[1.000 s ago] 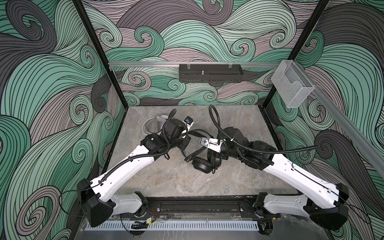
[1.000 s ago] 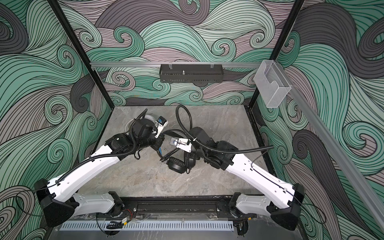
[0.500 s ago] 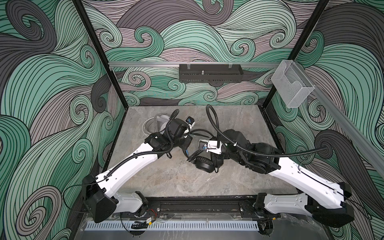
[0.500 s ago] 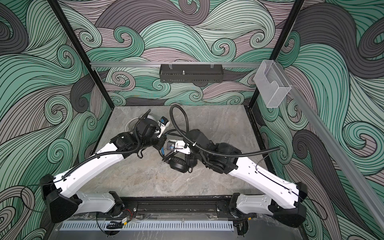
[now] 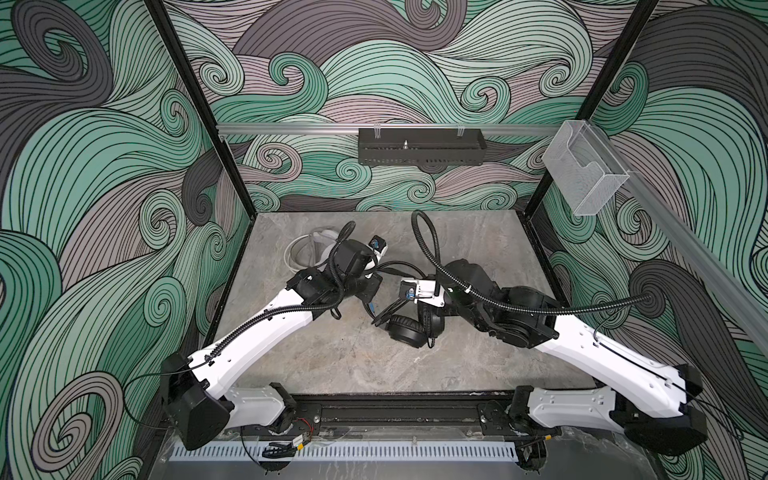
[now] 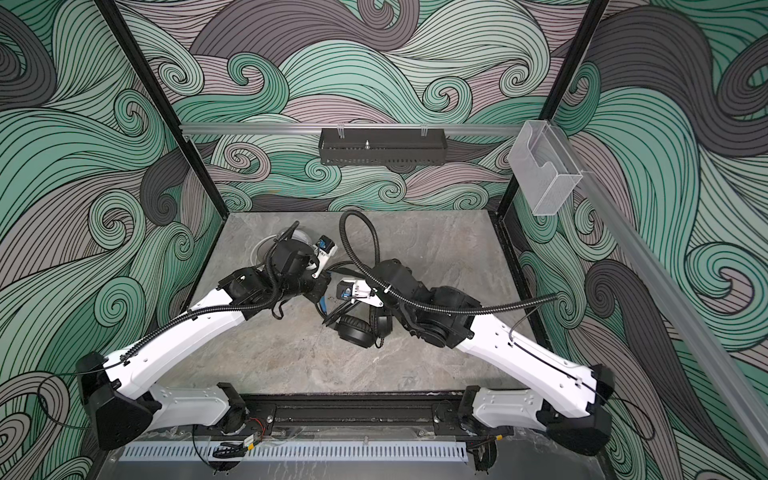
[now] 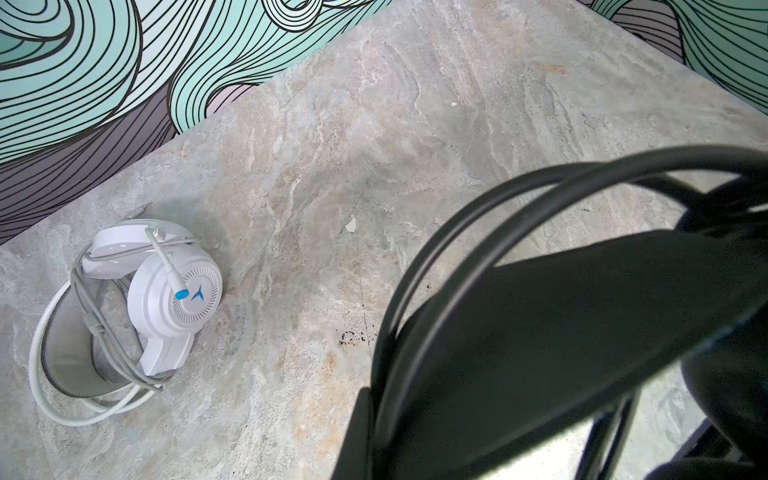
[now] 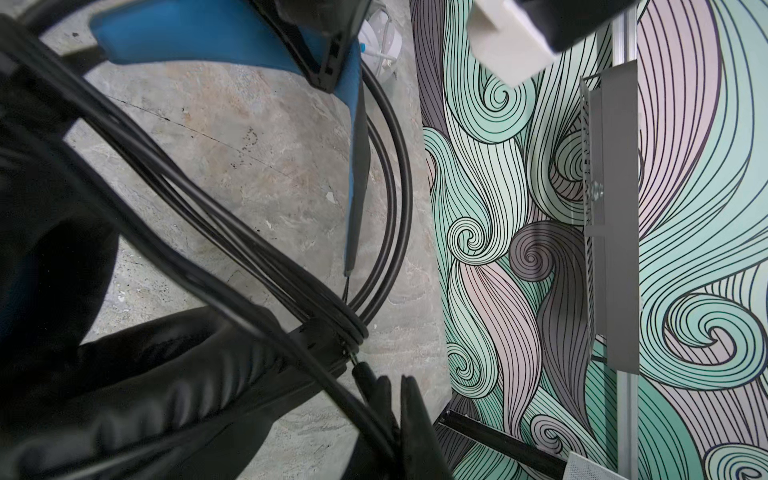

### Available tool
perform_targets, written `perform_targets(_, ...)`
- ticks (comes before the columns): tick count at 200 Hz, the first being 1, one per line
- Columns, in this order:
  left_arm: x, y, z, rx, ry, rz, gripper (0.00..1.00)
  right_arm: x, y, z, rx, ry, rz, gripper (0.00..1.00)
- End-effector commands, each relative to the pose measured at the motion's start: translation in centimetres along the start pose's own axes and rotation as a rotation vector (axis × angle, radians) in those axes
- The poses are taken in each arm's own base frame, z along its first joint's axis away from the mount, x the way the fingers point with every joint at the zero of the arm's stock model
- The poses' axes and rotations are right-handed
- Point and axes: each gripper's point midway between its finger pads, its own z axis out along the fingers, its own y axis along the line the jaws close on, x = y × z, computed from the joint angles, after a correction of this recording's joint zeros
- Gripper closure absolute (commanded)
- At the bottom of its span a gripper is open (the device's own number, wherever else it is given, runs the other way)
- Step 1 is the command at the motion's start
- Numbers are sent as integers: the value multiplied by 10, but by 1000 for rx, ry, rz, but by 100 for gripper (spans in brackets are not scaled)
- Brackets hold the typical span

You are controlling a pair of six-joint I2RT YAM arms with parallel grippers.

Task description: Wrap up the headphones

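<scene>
Grey marbled tabletop [image 5: 332, 365], swirl-patterned walls [image 5: 104, 166] on three sides. In both top views the black headset [image 5: 409, 332] is held up above mid-table by the left gripper, earcups down, between the two arms. The white headset [image 5: 309, 251] sits well apart toward the back left, half hidden behind the left arm. Left gripper [image 5: 370, 297] is at the headband end of the black headset. Right gripper is tucked under its own wrist, above the earcups, so its jaws are unreadable from here. Left wrist view: white headset [image 7: 174, 299] on its side, pale cord [image 7: 62, 395] looped round the band and trailing on the table. The black headband [image 7: 540, 332] fills the near field, with loops of black cord [image 7: 457, 232] arcing over it. Right wrist view: a left-gripper finger [image 8: 316, 50] is clamped on the headband's blue lining [image 8: 208, 37], jaws pressed tight. Several turns of black cord [image 8: 353, 328] gather at the earcup pad [image 8: 166, 374]. Right gripper [image 8: 395, 395] has its jaws almost together, cord running in beside the tips. Whether the cord is nipped between them, cannot tell.
</scene>
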Motion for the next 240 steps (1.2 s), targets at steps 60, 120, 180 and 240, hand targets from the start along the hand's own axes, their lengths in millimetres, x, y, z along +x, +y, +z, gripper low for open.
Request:
perform_targets(60,13,-15,-15,105,30,60,100,39,-10,38,-17,51,344,88)
perform_targets(120,21,-7,0,54,84,30,100,66,35,82,-92,111,382,86)
perform_targets(180,31,-2,26,33,142,-25,100,79,49,90,-123,106,576,76)
perform_targets(240,50,12,65,-40,260,-130,100,123,58,80,-108,172,846,42)
